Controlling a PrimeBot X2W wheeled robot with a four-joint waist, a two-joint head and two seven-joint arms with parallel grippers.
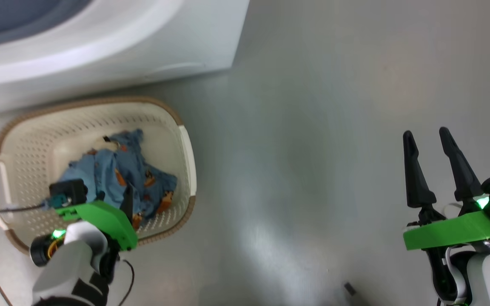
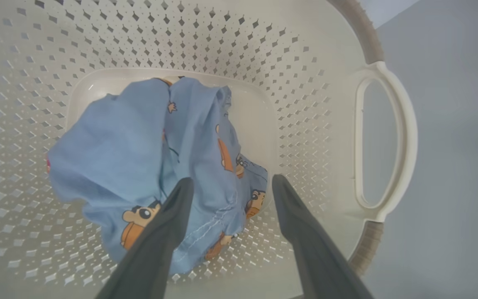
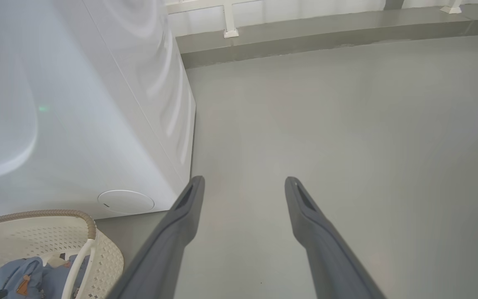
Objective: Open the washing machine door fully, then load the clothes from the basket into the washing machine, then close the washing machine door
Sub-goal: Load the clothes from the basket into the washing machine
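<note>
The cream basket (image 1: 185, 148) stands on the floor in front of the white washing machine (image 1: 143, 51), whose grey-blue opening ring (image 1: 11, 21) shows at the top left. The washing machine door is partly in view. Light blue clothes (image 1: 117, 170) with orange figures lie crumpled in the basket. My left gripper (image 1: 117, 199) reaches down into it, open. In the left wrist view the gripper (image 2: 232, 181) hangs just over the clothes (image 2: 139, 145), with one finger above the fabric and the other above the basket's wall (image 2: 301, 137). My right gripper (image 1: 425, 134) is open over bare floor, far to the right.
Grey floor (image 1: 313, 148) stretches to the right of the machine. A thin cable (image 1: 11, 209) runs from my left wrist across the basket's edge. A small dark object (image 1: 349, 289) lies on the floor. In the right wrist view, a low ledge (image 3: 326, 33) runs along the back.
</note>
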